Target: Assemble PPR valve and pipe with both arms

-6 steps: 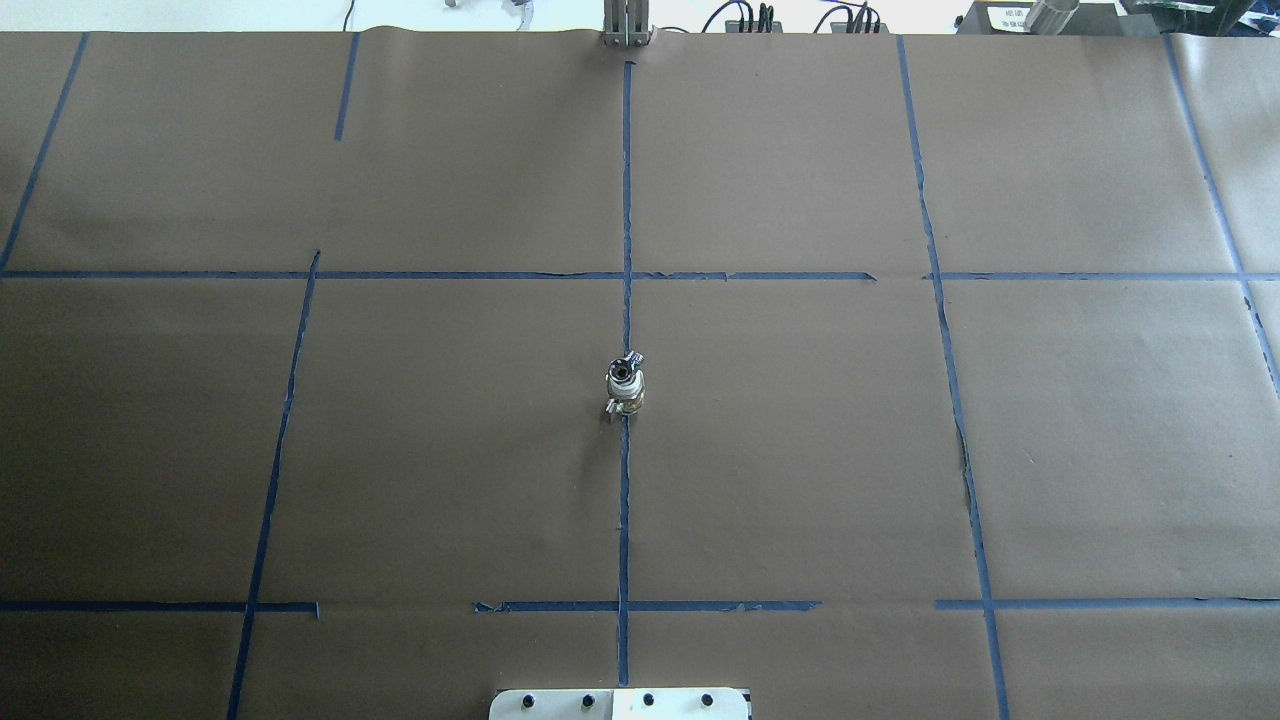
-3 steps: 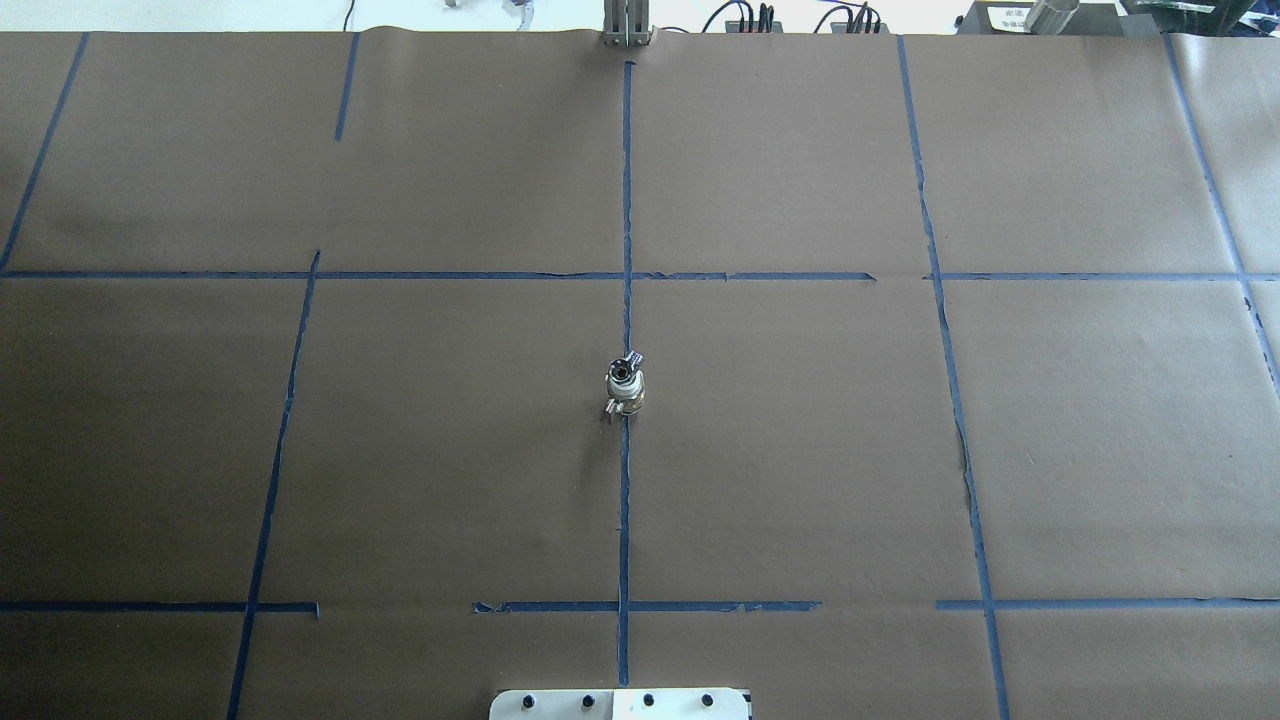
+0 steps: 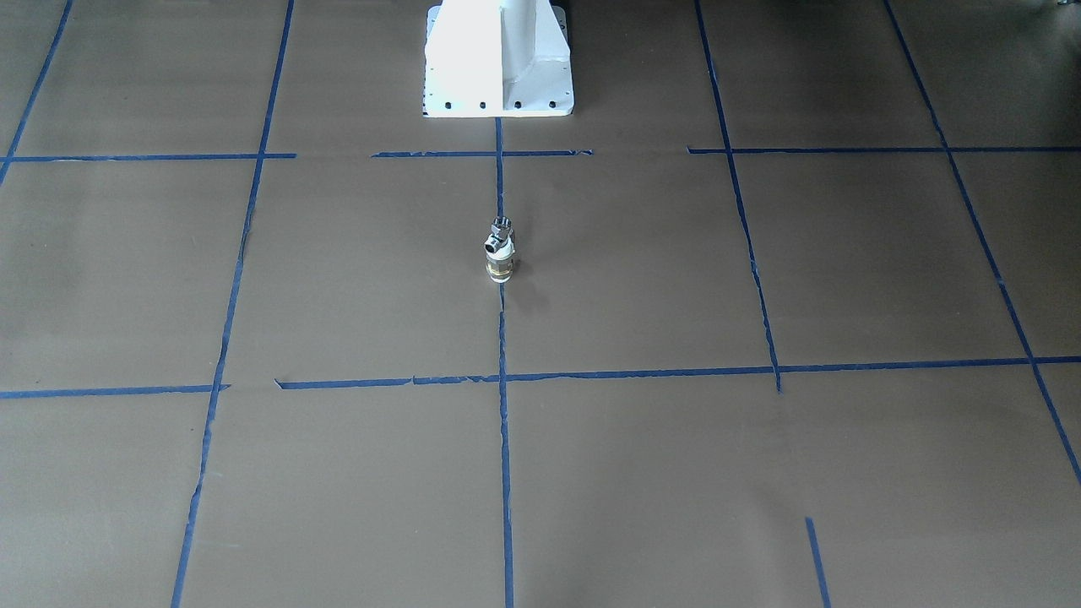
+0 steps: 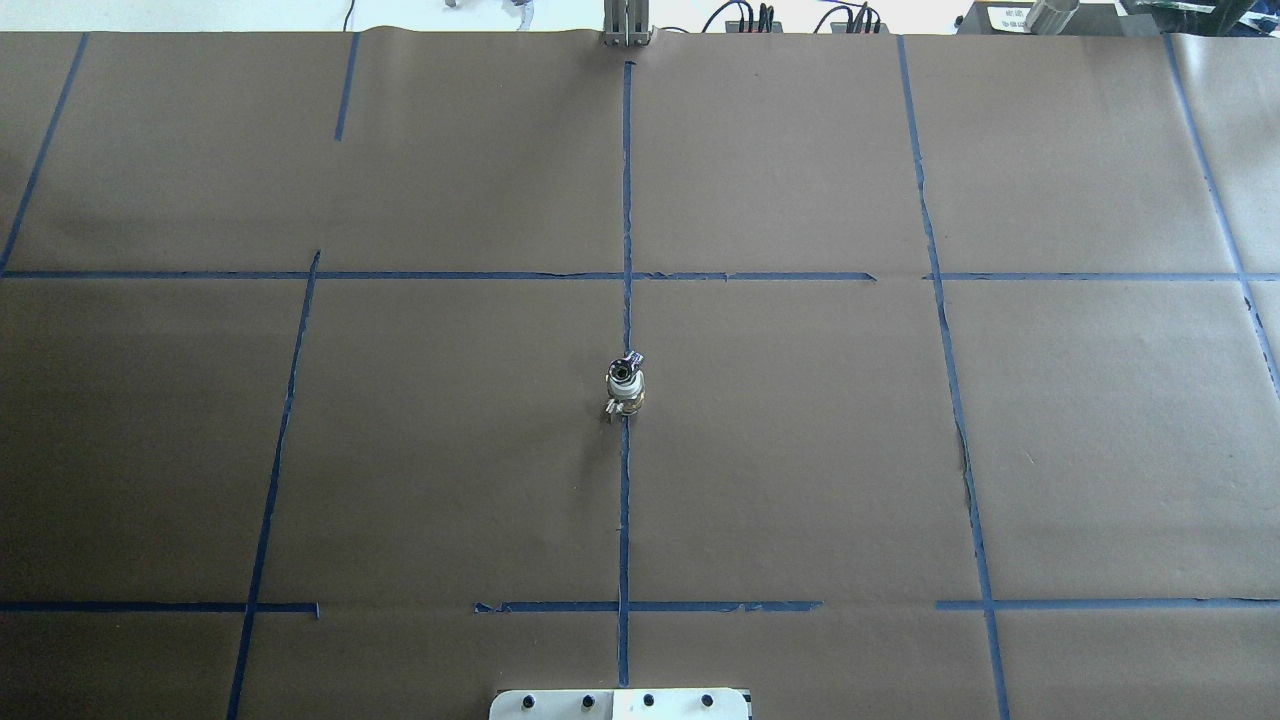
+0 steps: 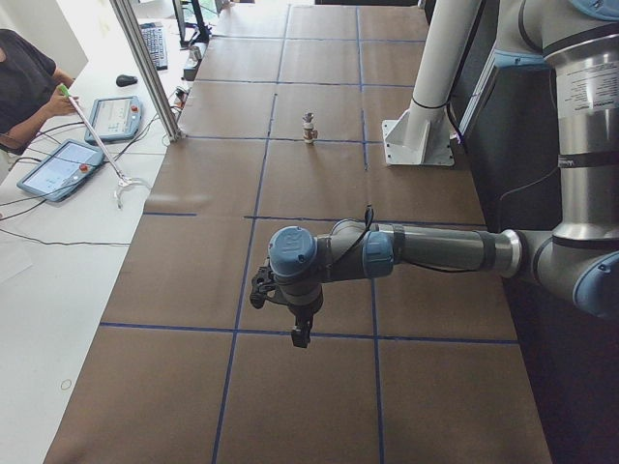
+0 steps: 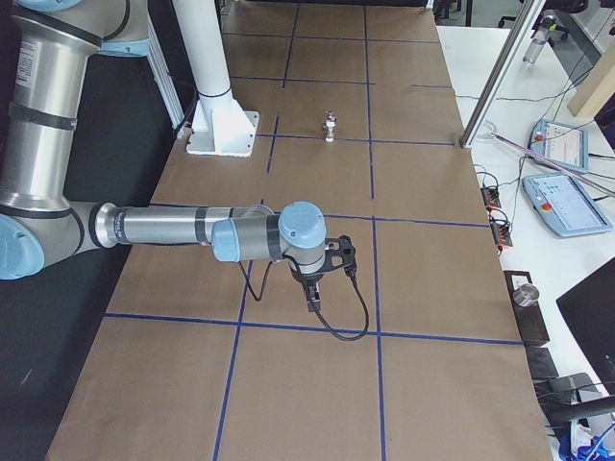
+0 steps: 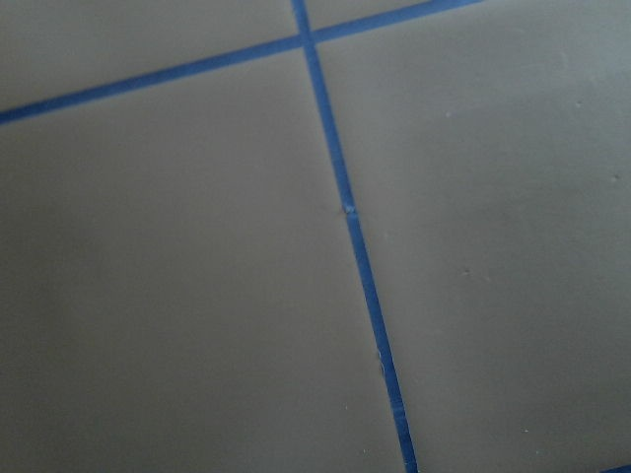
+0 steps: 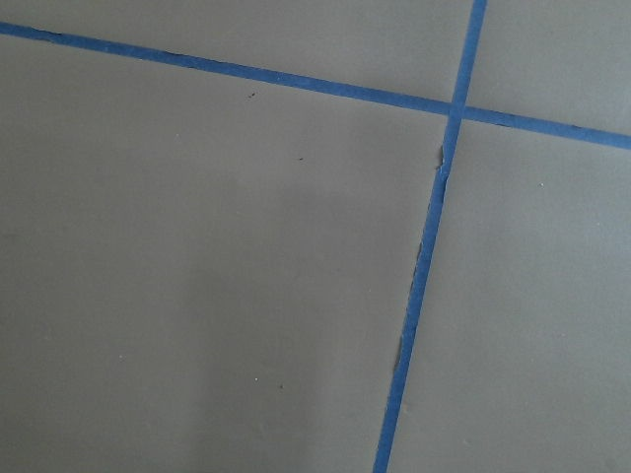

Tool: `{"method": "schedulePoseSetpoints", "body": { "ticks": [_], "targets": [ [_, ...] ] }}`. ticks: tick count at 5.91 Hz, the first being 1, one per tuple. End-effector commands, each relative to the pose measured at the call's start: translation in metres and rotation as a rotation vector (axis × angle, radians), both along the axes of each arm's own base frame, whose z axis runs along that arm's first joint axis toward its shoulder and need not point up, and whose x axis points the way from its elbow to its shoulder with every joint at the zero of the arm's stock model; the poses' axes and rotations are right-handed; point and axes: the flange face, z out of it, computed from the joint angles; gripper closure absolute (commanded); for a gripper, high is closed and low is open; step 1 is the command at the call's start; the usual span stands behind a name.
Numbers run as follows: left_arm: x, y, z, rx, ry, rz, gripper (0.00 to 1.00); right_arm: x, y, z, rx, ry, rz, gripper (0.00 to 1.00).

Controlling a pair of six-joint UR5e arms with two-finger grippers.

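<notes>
The left arm is reaching out level over the desk, and its left gripper is hanging well above the brown paper near a crossing of blue tape lines. That gripper is showing only in the left side view, so I cannot tell whether its jaws are apart or together; its wrist camera is taking in nothing but paper and tape. Well apart from the left gripper, off to its right along the desk, the valve is standing upright by itself on the middle tape line, with a brass-coloured lower part, a silver top and a small handle sticking out near the top. Nothing is touching the valve. The white pedestal is sitting near the valve, on the robot's side of it, equally far from both grippers. Further right, the right arm is stretching out level in the same way, and the right gripper is hanging well above the paper with a black cable looping beneath it, the valve lying well apart from it on its left. This gripper too is appearing only in a side view, so I cannot tell how its jaws are standing. An operator is sitting at the far bench beside two teach pendants.
</notes>
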Motion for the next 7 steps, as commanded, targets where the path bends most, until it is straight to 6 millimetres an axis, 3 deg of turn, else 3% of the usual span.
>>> {"method": "schedulePoseSetpoints", "body": {
  "ticks": [1, 3, 4, 7],
  "targets": [
    [0.003, -0.004, -0.004, -0.035, 0.045, -0.044, 0.00, -0.008, 0.000, 0.002, -0.063, -0.004, -0.006, 0.00],
    [0.003, -0.003, -0.004, 0.034, 0.043, -0.038, 0.00, -0.010, -0.003, -0.001, -0.066, -0.008, -0.009, 0.00],
    [0.003, 0.013, 0.006, 0.020, 0.043, -0.039, 0.00, -0.010, -0.001, -0.005, -0.053, -0.009, -0.010, 0.00],
    [0.004, 0.017, 0.004, 0.018, 0.055, -0.043, 0.00, -0.010, -0.002, -0.006, -0.047, -0.011, -0.011, 0.00]
  ]
}}
